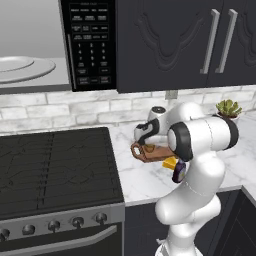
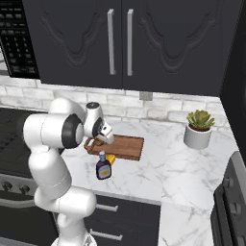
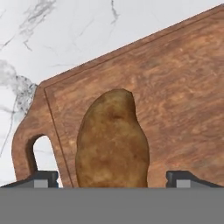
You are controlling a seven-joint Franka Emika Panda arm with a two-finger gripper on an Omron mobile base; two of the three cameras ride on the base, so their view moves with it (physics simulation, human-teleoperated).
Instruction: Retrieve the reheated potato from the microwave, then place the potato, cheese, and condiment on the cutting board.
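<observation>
gripper: jaws wide, tips clear of potato, holding nothing
potato: lower centre of hand view, on board near handle end
board: on marble counter
cheese & bottle: just below board, right base view
microwave: upper left, door open

Bare marble table lies open at centre right of the right base view, with a potted plant at its far edge. The condiment and cheese crowd the cutting board's near side; the potato occupies its handle end.
</observation>
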